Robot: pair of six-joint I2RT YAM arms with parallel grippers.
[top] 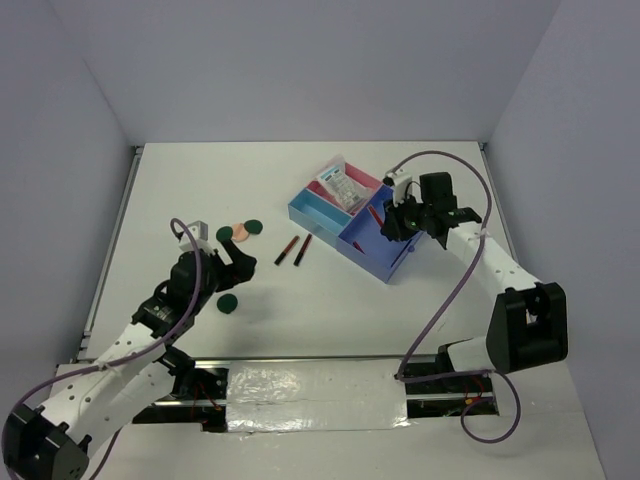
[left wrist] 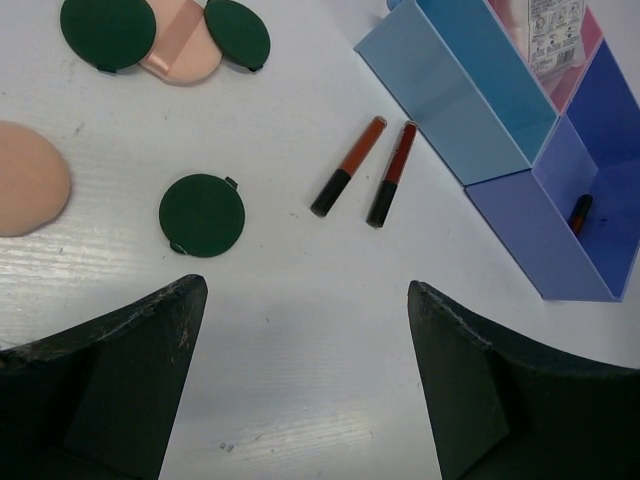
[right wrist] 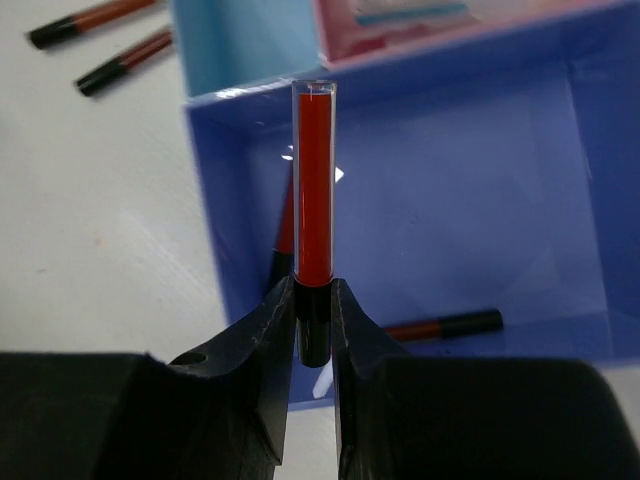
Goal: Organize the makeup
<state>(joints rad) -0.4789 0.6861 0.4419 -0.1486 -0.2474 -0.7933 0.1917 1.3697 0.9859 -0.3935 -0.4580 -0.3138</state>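
Note:
My right gripper [top: 392,222] [right wrist: 314,320] is shut on the black end of a red-and-black stick [right wrist: 313,200], held upright over the tray's dark blue compartment [right wrist: 480,200]. Two more sticks are in there, one lying flat [right wrist: 445,326] and one partly hidden behind the held stick. Two sticks [top: 285,250] [top: 303,248] lie on the table left of the blue tray [top: 385,275]. The white packets [top: 343,187] lie in the pink compartment. Green discs [top: 254,227] [top: 229,301] and a peach disc [top: 239,232] lie near my open, empty left gripper [top: 232,262] [left wrist: 305,290].
Grey walls close in the white table at the back and sides. A purple cable [top: 445,290] loops from the right arm down to the near edge. The tray's light-blue compartment [top: 318,212] holds nothing that I can see.

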